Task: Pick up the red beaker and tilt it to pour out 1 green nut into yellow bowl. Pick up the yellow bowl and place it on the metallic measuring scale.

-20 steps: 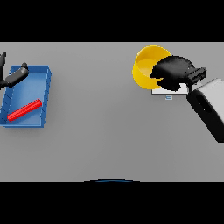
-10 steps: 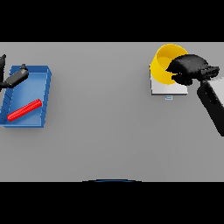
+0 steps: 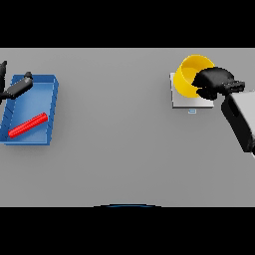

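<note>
- Over the scale (image 3: 188,99), your right hand (image 3: 213,82) is curling round the tilted bowl (image 3: 191,74).
- Far left of the scale, your left hand (image 3: 15,88) is hovering, fingers straight, by the beaker (image 3: 28,125) lying in the tray (image 3: 47,94).

Right arm enters from the right side, forearm angled upward; right hand (image 3: 213,82) has fingers curled in a closed grasp; left hand (image 3: 15,87) sits at the left edge, fingers extended.
</note>
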Controlling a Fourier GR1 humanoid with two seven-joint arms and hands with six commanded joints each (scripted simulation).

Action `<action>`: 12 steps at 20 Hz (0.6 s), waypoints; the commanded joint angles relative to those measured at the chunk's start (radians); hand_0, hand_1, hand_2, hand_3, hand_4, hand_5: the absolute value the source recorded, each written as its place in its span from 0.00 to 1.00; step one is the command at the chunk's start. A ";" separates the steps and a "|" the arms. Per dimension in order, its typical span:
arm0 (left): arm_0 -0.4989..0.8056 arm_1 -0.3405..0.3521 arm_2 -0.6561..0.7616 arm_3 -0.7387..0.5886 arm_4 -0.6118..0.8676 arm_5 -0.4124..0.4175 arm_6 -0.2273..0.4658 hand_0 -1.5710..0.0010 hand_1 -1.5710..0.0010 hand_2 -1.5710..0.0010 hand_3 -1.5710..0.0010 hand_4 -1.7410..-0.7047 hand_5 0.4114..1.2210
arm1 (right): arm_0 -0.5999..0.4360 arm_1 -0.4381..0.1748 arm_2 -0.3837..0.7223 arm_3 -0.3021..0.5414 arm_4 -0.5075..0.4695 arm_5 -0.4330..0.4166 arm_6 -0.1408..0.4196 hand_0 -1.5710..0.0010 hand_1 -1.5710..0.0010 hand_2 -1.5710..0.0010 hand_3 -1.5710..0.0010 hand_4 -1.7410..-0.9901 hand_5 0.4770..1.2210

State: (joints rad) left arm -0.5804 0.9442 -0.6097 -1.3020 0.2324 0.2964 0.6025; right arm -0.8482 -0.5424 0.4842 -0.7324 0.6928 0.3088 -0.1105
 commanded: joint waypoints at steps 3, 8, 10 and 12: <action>-0.004 -0.007 0.001 0.018 0.000 -0.004 -0.009 1.00 1.00 1.00 1.00 0.90 0.40 | -0.017 0.007 0.007 0.043 -0.007 -0.008 -0.041 0.01 0.10 0.00 0.06 0.03 1.00; -0.006 -0.006 0.002 0.020 0.002 -0.010 -0.005 1.00 1.00 1.00 1.00 0.90 0.41 | -0.029 0.020 -0.004 0.084 -0.033 0.020 -0.031 0.22 0.31 0.28 0.48 0.26 0.77; -0.023 -0.014 0.002 0.043 0.002 -0.021 -0.001 1.00 1.00 1.00 1.00 0.90 0.41 | -0.039 0.024 -0.003 0.100 -0.031 0.024 -0.034 0.50 0.56 0.48 0.55 0.36 0.61; -0.021 -0.020 -0.002 0.048 0.001 -0.026 -0.009 1.00 1.00 1.00 1.00 0.90 0.41 | -0.044 0.024 -0.003 0.115 -0.030 0.034 -0.037 0.68 0.72 0.62 0.60 0.42 0.50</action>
State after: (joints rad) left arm -0.6018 0.9247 -0.6119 -1.2542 0.2329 0.2702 0.5944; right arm -0.8920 -0.5184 0.4811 -0.6179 0.6626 0.3426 -0.1465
